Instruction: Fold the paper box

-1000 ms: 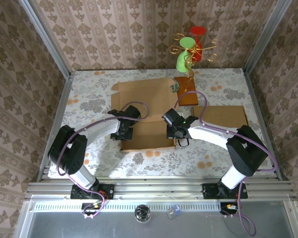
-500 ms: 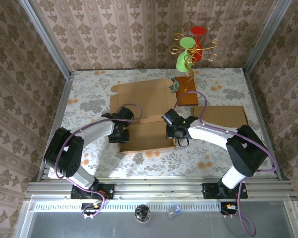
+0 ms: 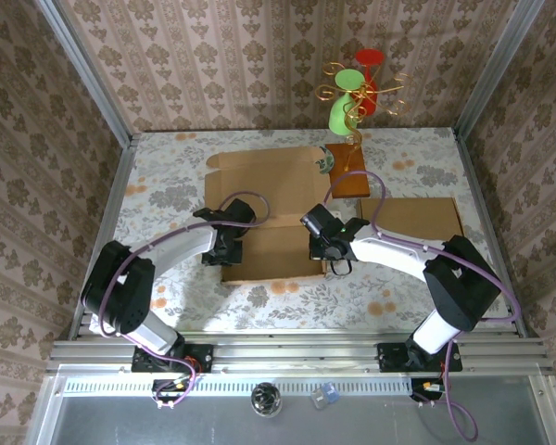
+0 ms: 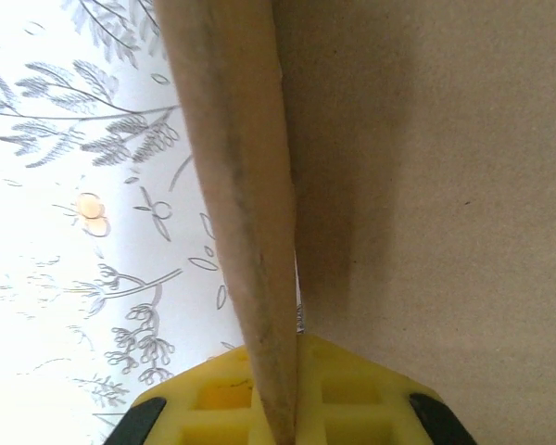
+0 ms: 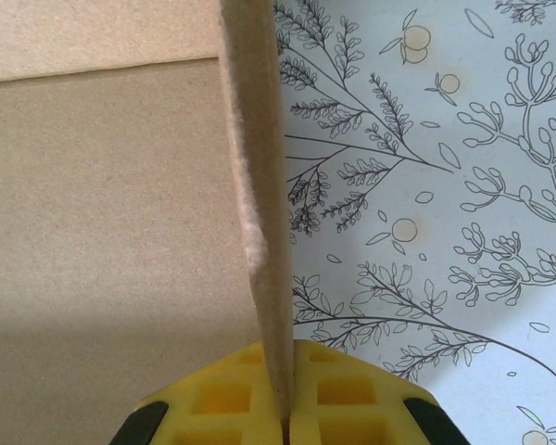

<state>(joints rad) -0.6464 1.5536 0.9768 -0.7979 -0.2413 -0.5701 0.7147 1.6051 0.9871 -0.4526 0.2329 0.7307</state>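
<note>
From its base at the near edge of the tabletop [image 3: 167,190], the left arm [image 3: 167,250] reaches inward to the left rim of the paper box [image 3: 271,250], a flat brown cardboard blank lying open in the middle of the flowered cloth. Its jaws are pinched on the left side flap [image 4: 236,185], which stands up on edge between the yellow pads [image 4: 218,408], with the cloth on one side and the box panel on the other. The right arm [image 3: 398,252] mirrors it on the opposite rim. Its jaws are pressed together on the right side flap [image 5: 259,185], also raised on edge between its yellow pads [image 5: 352,399]. Beyond the two pinched flaps, the rest of the blank stretches flat towards the back wall. A second flat cardboard sheet [image 3: 417,218] lies to the right, near the right arm's elbow. Farther back, a brown wooden base [image 3: 350,182] touches the blank's far right corner and carries a gold wire ornament [image 3: 354,97] with green and red pieces.
</note>
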